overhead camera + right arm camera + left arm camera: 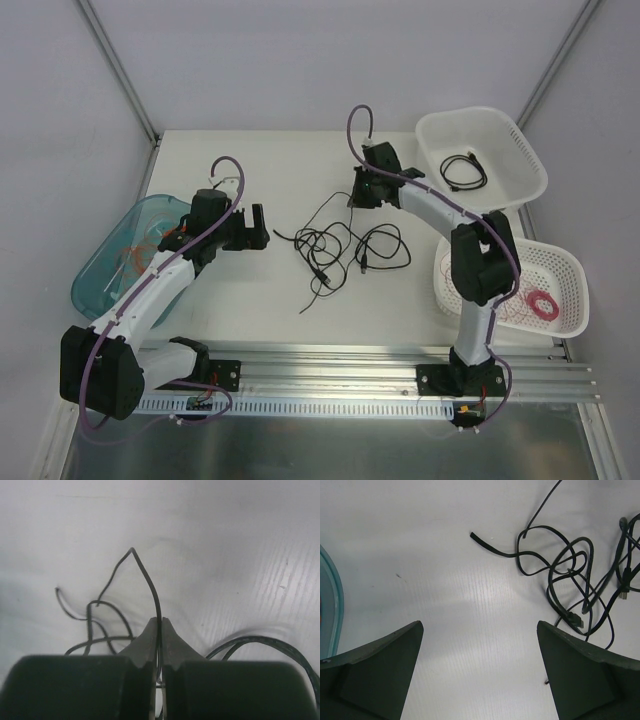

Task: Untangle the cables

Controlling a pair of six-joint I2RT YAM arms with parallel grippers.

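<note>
Now right claw (160, 624) clenched on strand of cables (325, 245); left claw (479, 626) released, empty, beside them.

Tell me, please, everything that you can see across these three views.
cables: one tangle, black, table centre
table: one, white, under everything
upper basket: one, white, far right
lower basket: one, white, near right
loose cable: one, black, in upper basket
coil: one, red, in lower basket
bin: one, clear teal, left edge
left end effector: one, black, open, left of cables
right end effector: one, black, shut on a strand of the cables
</note>
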